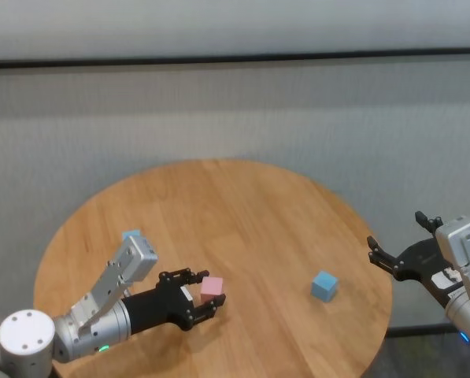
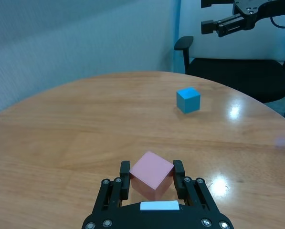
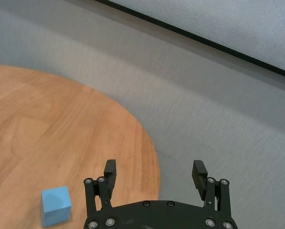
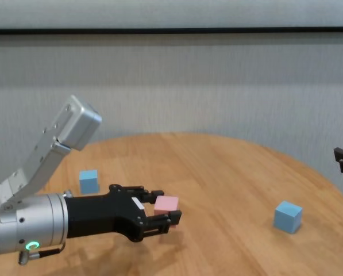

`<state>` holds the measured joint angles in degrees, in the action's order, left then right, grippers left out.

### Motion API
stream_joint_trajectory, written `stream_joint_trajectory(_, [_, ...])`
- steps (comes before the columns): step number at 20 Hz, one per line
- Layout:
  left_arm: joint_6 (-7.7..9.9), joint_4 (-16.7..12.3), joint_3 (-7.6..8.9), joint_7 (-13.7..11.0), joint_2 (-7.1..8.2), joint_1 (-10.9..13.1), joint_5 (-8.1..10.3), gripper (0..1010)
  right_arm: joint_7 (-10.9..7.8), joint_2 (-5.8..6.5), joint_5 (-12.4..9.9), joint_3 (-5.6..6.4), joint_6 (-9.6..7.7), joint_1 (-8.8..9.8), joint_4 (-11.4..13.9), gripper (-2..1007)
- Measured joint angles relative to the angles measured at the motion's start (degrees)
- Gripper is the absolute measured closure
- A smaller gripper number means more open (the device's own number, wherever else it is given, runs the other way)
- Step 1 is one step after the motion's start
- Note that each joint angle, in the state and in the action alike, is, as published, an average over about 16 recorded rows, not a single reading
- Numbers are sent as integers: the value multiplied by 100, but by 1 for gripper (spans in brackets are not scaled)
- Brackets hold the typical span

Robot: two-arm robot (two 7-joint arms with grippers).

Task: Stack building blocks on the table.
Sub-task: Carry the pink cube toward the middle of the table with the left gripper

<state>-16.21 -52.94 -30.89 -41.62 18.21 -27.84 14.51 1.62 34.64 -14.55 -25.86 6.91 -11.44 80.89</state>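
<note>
My left gripper (image 1: 207,289) is shut on the pale pink block (image 1: 212,286), its fingers (image 2: 125,170) pressing two opposite sides low over the table (image 1: 258,205); I cannot tell whether the block (image 2: 152,172) touches the wood. One light blue block (image 1: 324,285) rests alone to the right. Another blue block (image 4: 88,181) sits at the far left, behind my left wrist. My right gripper (image 1: 396,231) hangs open and empty just past the table's right edge, near that right-hand blue block (image 3: 56,205).
The round wooden top ends close beneath my right gripper (image 3: 154,168). A grey wall runs behind the table. A black office chair (image 2: 237,71) stands beyond the right side. Bare wood lies between the pink block and the right-hand blue one.
</note>
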Motion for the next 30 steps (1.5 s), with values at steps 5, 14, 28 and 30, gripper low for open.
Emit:
stream_joint_trajectory(5, [-29, 180, -12, -52, -69, -35, 48, 447, 0, 0, 0, 0, 0, 0, 0, 4])
stream_joint_trajectory(14, [-39, 433, 10, -75, -171, -58, 126, 447, 0, 0, 0, 0, 0, 0, 0, 4])
stream_joint_trajectory(28, [-18, 509, 64, -12, -200, -47, 114, 326, 0, 0, 0, 0, 0, 0, 0, 4])
stream_joint_trajectory(30, [-13, 472, 85, 15, -186, -38, 112, 278, 0, 0, 0, 0, 0, 0, 0, 4])
